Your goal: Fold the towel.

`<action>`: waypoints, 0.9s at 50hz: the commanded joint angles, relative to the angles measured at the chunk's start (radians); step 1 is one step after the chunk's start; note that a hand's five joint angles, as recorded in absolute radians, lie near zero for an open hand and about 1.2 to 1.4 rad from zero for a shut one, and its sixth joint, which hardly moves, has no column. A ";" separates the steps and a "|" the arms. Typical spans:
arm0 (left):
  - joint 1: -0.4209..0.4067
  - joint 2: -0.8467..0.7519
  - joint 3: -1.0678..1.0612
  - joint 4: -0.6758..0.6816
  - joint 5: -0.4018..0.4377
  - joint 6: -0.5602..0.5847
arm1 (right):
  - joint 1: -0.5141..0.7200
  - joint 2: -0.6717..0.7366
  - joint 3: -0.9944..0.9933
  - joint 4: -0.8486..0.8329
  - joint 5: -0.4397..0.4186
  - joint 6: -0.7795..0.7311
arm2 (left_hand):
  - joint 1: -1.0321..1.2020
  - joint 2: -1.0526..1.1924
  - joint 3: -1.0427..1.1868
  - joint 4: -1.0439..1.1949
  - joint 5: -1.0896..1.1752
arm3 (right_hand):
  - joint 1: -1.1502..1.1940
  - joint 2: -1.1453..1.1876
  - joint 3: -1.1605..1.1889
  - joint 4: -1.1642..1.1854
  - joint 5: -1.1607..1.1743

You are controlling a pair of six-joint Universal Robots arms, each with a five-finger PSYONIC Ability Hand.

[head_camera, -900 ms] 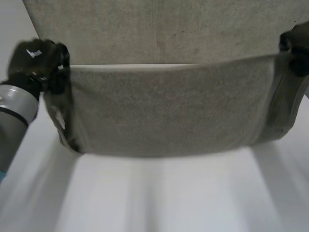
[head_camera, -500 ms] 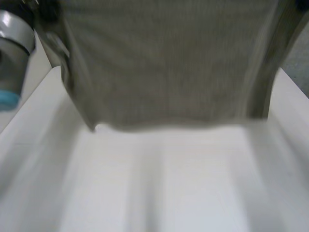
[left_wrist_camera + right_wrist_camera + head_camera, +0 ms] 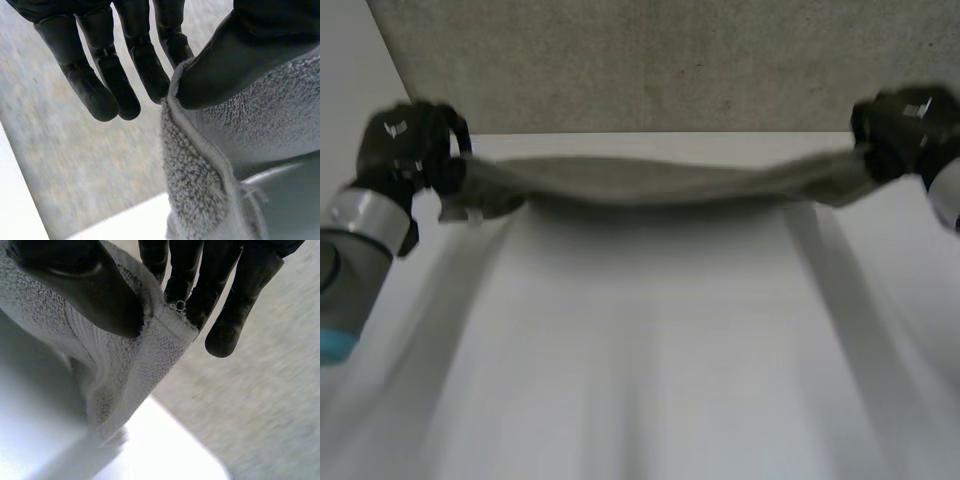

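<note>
The grey towel (image 3: 660, 180) is pulled out into a long, narrow band between the two hands, sagging slightly in the middle, over the far edge of the white table (image 3: 640, 360). I cannot tell whether its underside touches the tabletop or hangs just clear of it.

The left hand (image 3: 408, 148) has one end. In its wrist view, the left hand (image 3: 145, 65) has its thumb pressed down on the towel's (image 3: 200, 170) hemmed corner, pinching it against the nearest finger. The remaining fingers reach out almost straight beside the cloth and touch nothing. Below the pinch the towel drops away from the fingertips in a bunched fold.

The right hand (image 3: 900, 128) has the other end. In its wrist view, the right hand (image 3: 225, 285) grips the same way: the thumb lies on top of the towel's (image 3: 130, 365) corner and clamps the edge against the fingers behind it. The outermost finger stands free, just beside the hem. From the thumb the cloth falls in a fold towards the table (image 3: 45, 440).

Past both sets of fingertips lies a speckled grey wall (image 3: 620, 60).
</note>
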 commanded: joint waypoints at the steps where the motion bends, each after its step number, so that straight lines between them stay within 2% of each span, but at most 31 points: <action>1: 0.035 0.009 -0.198 0.042 0.126 0.035 | -0.065 -0.003 0.200 -0.032 -0.105 -0.012 | -0.056 -0.123 -0.146 -0.123 -0.276 | 0.060 0.054 0.057 0.049 0.039; 6: 0.038 0.114 -0.294 0.030 0.143 0.084 | -0.085 -0.084 0.252 -0.005 -0.108 -0.035 | -0.056 -0.123 -0.146 -0.123 -0.276 | 0.060 0.054 0.057 0.049 0.039; 8: 0.040 0.160 -0.315 0.018 0.143 0.098 | -0.086 -0.186 0.260 0.070 -0.105 -0.065 | -0.056 -0.123 -0.146 -0.123 -0.276 | 0.060 0.054 0.057 0.049 0.039; 13: 0.048 0.348 -0.346 -0.083 0.143 0.103 | -0.121 -0.288 0.243 0.220 -0.120 -0.107 | -0.056 -0.123 -0.146 -0.123 -0.276 | 0.060 0.054 0.057 0.049 0.039; 22: 0.072 0.391 -0.343 -0.122 0.178 0.104 | -0.151 -0.314 0.211 0.265 -0.192 -0.116 | -0.056 -0.123 -0.146 -0.123 -0.276 | 0.060 0.054 0.057 0.049 0.039; 25: 0.074 0.310 -0.326 -0.111 0.199 0.110 | -0.148 -0.268 0.188 0.265 -0.189 -0.116 | -0.056 -0.123 -0.146 -0.123 -0.276 | 0.060 0.054 0.057 0.049 0.039; 26: 0.074 0.243 -0.305 -0.096 0.203 0.112 | -0.145 -0.213 0.165 0.265 -0.189 -0.114 | -0.056 -0.123 -0.146 -0.123 -0.276 | 0.060 0.054 0.057 0.049 0.039; 27: 0.074 0.242 -0.304 -0.096 0.203 0.112 | -0.142 -0.152 0.133 0.265 -0.188 -0.113 | -0.056 -0.123 -0.146 -0.123 -0.276 | 0.060 0.054 0.057 0.049 0.039; 28: 0.075 0.174 -0.271 -0.082 0.194 0.113 | -0.141 -0.151 0.133 0.265 -0.188 -0.113 | -0.056 -0.123 -0.146 -0.123 -0.276 | 0.060 0.054 0.057 0.049 0.039; 29: 0.072 0.111 -0.228 -0.074 0.190 0.118 | -0.140 -0.091 0.093 0.267 -0.185 -0.110 | -0.056 -0.123 -0.146 -0.123 -0.276 | 0.060 0.054 0.057 0.049 0.039; 30: 0.072 0.110 -0.228 -0.074 0.190 0.118 | -0.140 -0.090 0.093 0.267 -0.185 -0.110 | -0.056 -0.123 -0.146 -0.123 -0.276 | 0.060 0.054 0.057 0.049 0.039; 32: 0.071 0.049 -0.186 -0.070 0.189 0.124 | -0.140 0.032 0.000 0.265 -0.169 -0.105 | -0.056 -0.123 -0.146 -0.123 -0.276 | 0.060 0.054 0.057 0.049 0.039; 33: 0.069 -0.021 -0.133 -0.067 0.189 0.135 | -0.140 0.033 -0.001 0.265 -0.169 -0.105 | -0.056 -0.123 -0.146 -0.123 -0.276 | 0.060 0.054 0.057 0.049 0.039; 34: 0.066 -0.090 -0.079 -0.068 0.187 0.144 | -0.137 0.090 -0.054 0.268 -0.146 -0.105 | -0.056 -0.123 -0.146 -0.123 -0.276 | 0.060 0.054 0.057 0.049 0.039; 35: 0.066 -0.091 -0.079 -0.068 0.187 0.144 | -0.120 0.155 -0.115 0.274 -0.111 -0.105 | -0.056 -0.123 -0.146 -0.123 -0.276 | 0.060 0.054 0.057 0.049 0.039; 36: 0.057 -0.156 -0.014 -0.071 0.183 0.153 | -0.120 0.155 -0.116 0.275 -0.111 -0.105 | -0.056 -0.123 -0.146 -0.123 -0.276 | 0.060 0.054 0.057 0.049 0.039; 37: 0.051 -0.213 0.051 -0.073 0.168 0.161 | -0.085 0.219 -0.181 0.276 -0.076 -0.105 | -0.056 -0.123 -0.146 -0.123 -0.276 | 0.060 0.054 0.057 0.049 0.039; 38: 0.051 -0.213 0.051 -0.073 0.167 0.161 | -0.085 0.220 -0.182 0.276 -0.076 -0.105 | -0.056 -0.123 -0.146 -0.123 -0.276 | 0.060 0.054 0.057 0.049 0.039; 40: 0.028 -0.314 0.175 -0.074 0.122 0.164 | -0.017 0.337 -0.307 0.276 -0.010 -0.108 | -0.056 -0.123 -0.146 -0.123 -0.276 | 0.060 0.054 0.057 0.049 0.039; 45: 0.015 -0.449 0.341 -0.074 0.085 0.164 | 0.016 0.479 -0.462 0.265 0.041 -0.105 | -0.056 -0.123 -0.146 -0.123 -0.276 | 0.060 0.054 0.057 0.049 0.039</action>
